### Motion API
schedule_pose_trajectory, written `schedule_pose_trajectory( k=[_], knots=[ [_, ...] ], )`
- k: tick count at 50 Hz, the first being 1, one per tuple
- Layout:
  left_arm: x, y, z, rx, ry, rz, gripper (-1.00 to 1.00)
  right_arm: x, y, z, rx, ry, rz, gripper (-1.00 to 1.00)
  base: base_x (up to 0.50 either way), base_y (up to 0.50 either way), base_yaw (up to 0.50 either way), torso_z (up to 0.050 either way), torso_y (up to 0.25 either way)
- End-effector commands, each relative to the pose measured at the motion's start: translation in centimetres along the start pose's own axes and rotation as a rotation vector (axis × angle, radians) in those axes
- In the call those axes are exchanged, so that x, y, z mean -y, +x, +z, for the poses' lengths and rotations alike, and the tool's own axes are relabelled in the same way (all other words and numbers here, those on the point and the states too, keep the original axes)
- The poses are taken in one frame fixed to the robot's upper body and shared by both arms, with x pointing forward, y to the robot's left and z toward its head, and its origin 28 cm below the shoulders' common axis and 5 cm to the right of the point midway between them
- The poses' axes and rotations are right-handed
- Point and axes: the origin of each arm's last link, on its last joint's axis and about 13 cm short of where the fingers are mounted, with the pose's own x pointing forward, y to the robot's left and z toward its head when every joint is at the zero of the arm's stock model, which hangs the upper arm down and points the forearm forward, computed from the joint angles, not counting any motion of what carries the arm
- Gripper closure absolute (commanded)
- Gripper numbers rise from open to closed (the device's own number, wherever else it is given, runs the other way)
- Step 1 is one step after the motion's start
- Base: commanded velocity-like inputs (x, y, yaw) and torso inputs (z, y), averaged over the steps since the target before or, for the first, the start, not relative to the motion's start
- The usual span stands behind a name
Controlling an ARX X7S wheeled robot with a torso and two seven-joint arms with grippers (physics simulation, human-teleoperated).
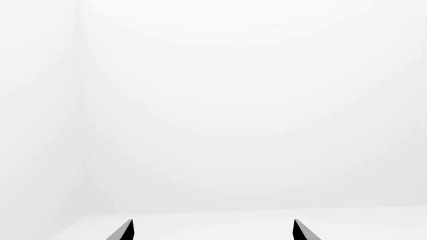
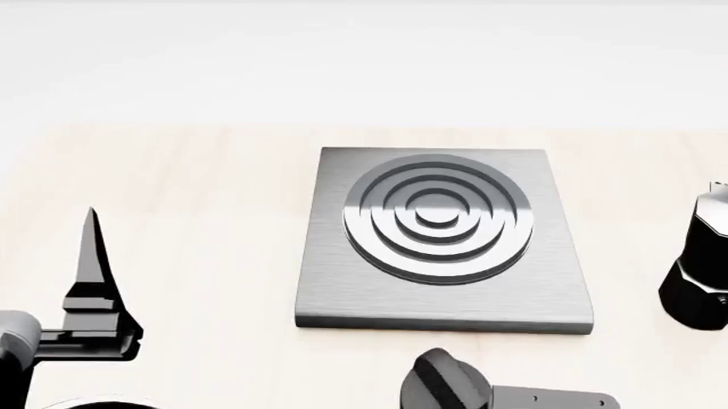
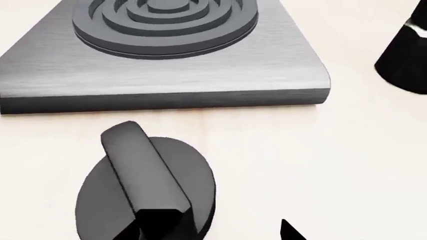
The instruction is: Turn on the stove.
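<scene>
Closing on the ridged knob (image 3: 143,190) just before the stove (image 2: 444,243) on the counter (image 2: 205,213), I judge my right pincer (image 3: 220,232), spread either side, must pinch and twist; left pincer (image 1: 212,230) gapes idle.

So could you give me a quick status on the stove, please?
Left gripper open, idle. Right gripper's fingers at the knob, grip unclear. Stove bare. Moka pot clear right.

left gripper (image 2: 94,281) stands upright, fingers (image 1: 123,231) spread apart; right gripper (image 3: 220,232) sits low, its jaw state unclear.
</scene>
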Motion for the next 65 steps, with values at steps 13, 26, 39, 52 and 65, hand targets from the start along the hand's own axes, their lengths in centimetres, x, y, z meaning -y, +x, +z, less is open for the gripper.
schedule_pose_trajectory(
  k=[13,26,39,52,65],
  knots=[
    [0.0,0.1,0.1,0.002,0.000,0.002,-1.00,0.8,-0.5,0.4,0.030,0.012,-0.047,-1.00,0.00,0.00,0.00,0.000,0.000],
    [0.0,0.0,0.1,0.003,0.000,0.002,-1.00,1.3,-0.8,0.6,0.037,0.026,-0.074,-1.00,0.00,0.00,0.00,0.000,0.000],
    [-0.1,0.1,0.0,0.004,0.000,0.003,-1.00,1.8,-0.9,0.6,0.048,0.045,-0.126,-1.00,0.00,0.00,0.00,0.000,0.000],
    [-0.1,0.0,0.0,0.004,0.000,0.004,-1.00,2.1,-1.1,0.5,0.053,0.039,-0.155,-1.00,0.00,0.00,0.00,0.000,0.000],
    [-0.1,0.0,0.1,0.003,0.000,0.005,-1.00,2.5,-1.7,1.1,0.075,0.039,-0.188,-1.00,0.00,0.00,0.00,0.000,0.000]
  ],
)
